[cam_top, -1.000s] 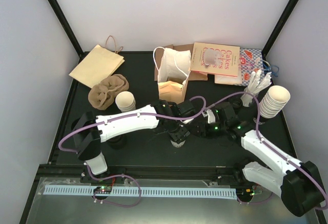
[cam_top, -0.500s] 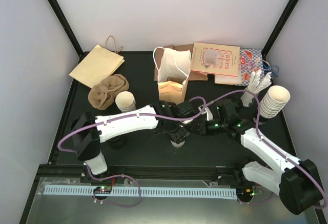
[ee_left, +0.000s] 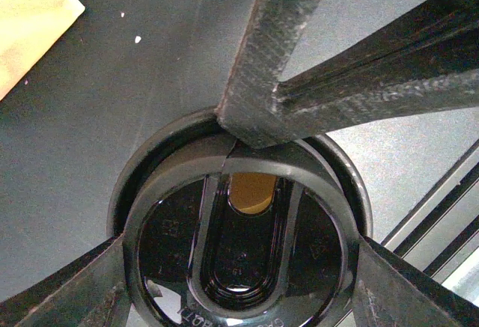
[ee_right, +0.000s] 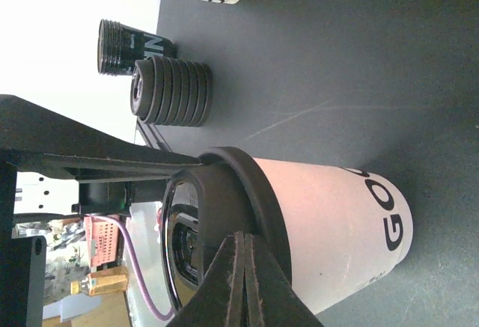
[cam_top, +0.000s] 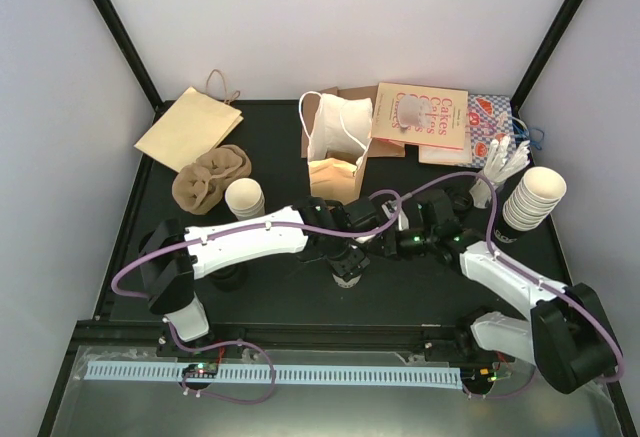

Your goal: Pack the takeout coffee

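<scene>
coffee: takeout coffee point(ee_right: 299, 218) stands upright on the table point(ee_right: 337, 57), middle front, under both grippers, just on the near side of the open bag point(cam_top: 332, 135).
lid: black lid point(ee_left: 239, 267) sits on the white cup point(ee_right: 344, 230) and looks level from the left wrist. tan liquid shows through the sip hole point(ee_left: 251, 192). can't tell if it's snapped on all the way round.
left gripper: left gripper point(ee_left: 243, 241) has its jaws spread wide, one finger on each side of the lid rim, apparently touching it. reads as a steadying clamp.
right gripper: right gripper point(ee_right: 243, 251) has its jaws pressed together with nothing between them. the joined tip rests on the lid's rim right by the sip hole.
step: my read is seating the lid, with right as the poker and left as the vice.
how to: push straight down the cup's axis, never sideways. dab round the rim in short presses. keep the left squeeze light, since a paper wall should buckle easily and push liquid out the hole.
risk: a side load tips the cup. the stack of spare lids point(ee_right: 172, 91) is well apart, no clash.
vs a second ago: the right forearm has swung in leftward. its gripper was beside the cup and apart from it, and now it's on the lid. left arm, cup and the rest haven't moved.
</scene>
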